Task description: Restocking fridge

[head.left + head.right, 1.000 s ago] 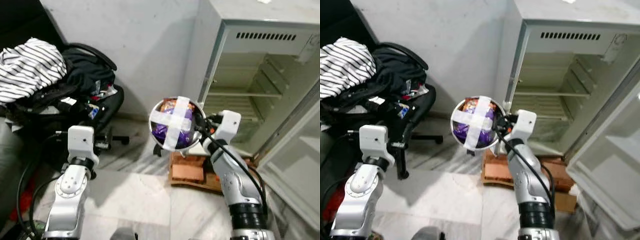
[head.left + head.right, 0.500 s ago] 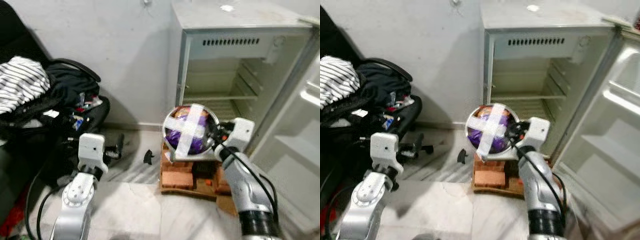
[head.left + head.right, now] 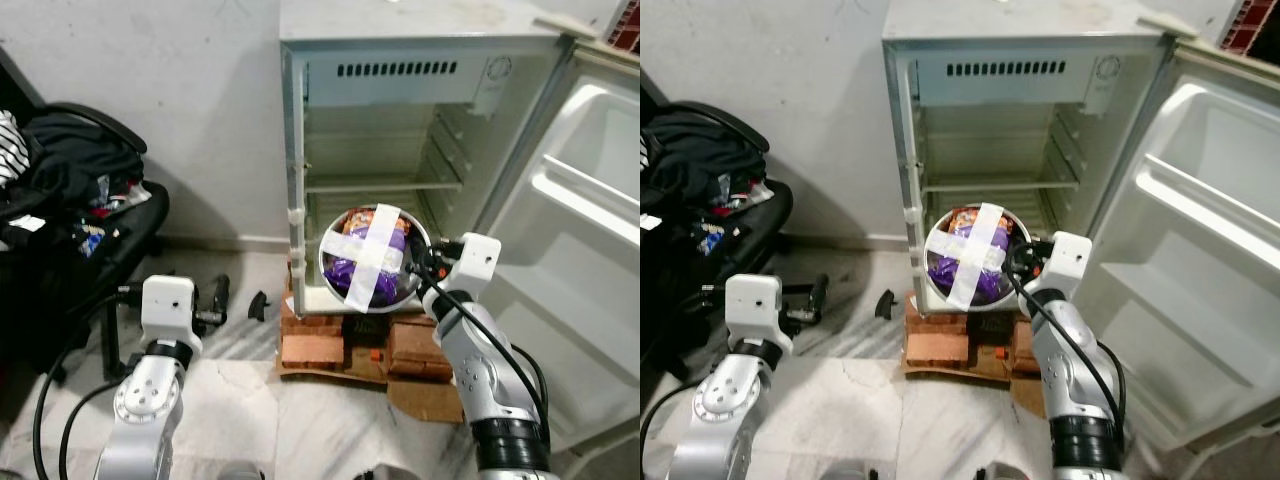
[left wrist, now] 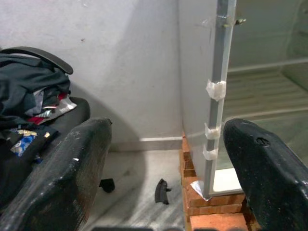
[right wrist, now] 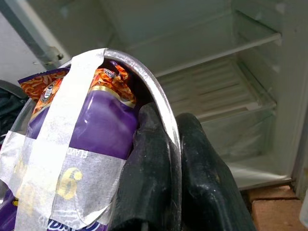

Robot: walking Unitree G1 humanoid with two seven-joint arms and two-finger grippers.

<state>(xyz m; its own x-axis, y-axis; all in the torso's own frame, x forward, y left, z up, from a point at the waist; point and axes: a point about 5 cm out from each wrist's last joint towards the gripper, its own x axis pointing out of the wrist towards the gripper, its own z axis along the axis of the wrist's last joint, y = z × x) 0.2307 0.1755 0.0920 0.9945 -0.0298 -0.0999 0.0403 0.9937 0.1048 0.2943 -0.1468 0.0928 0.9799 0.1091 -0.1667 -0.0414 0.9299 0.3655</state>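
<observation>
Steel bowl [image 3: 372, 258], two snack packets taped in, pinched by right tool [image 5: 168, 144]; left tool [image 4: 163, 159] gapes empty.

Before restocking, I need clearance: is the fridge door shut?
No, the fridge door is swung wide open, baring its shelves.

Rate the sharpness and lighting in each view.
Eye views: evenly lit, mostly sharp, fridge interior readable. Left wrist view: the left hand fingers loom dark and soft, background clear. Right wrist view: the right hand on the bowl rim is fairly sharp, shelves softer.
</observation>
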